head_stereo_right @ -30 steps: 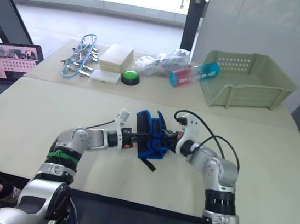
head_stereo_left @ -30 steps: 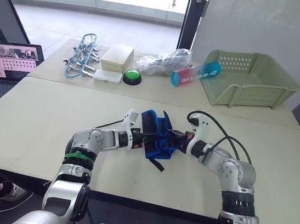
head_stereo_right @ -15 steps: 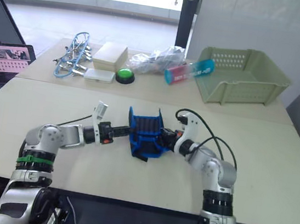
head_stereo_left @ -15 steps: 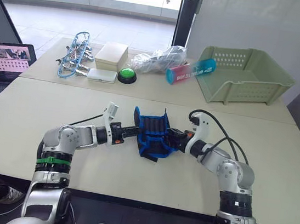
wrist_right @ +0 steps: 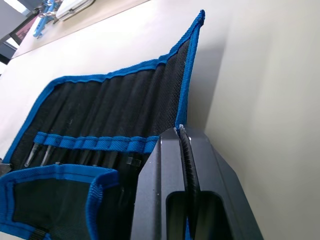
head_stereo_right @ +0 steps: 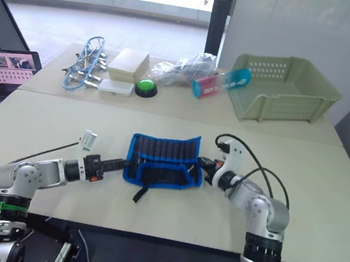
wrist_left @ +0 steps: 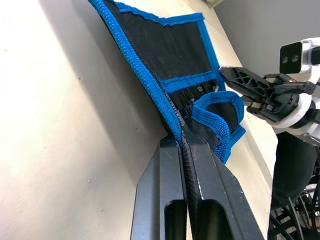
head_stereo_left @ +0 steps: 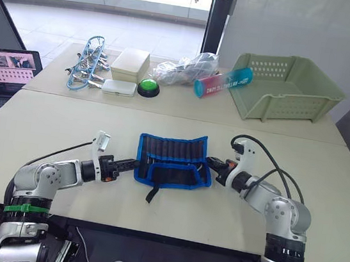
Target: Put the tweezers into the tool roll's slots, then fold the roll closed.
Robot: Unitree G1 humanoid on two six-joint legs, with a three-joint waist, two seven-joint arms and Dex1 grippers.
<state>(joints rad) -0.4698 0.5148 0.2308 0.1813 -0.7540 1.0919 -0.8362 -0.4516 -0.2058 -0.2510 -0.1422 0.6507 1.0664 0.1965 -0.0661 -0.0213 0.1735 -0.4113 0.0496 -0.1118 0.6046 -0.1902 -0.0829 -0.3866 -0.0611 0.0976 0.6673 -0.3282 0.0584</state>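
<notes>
Left tool and right tool each clamped on opposite edges of tool roll, spread flat on beige desk

One tool roll lies open, roughly at the middle of the desk. Two tools are on it: the left tool pinches its nine o'clock edge, the right tool its three o'clock edge, both clamped tight. Inside it runs one row of slots; I cannot count them, nor the tweezers whose ends peek out.

Toward twelve o'clock, one each: a green basket, a pink and teal tube, a clear plastic bag, a green button, a cream box, a white case, a blue-wire bundle of clips. One laptop sits at ten o'clock.
</notes>
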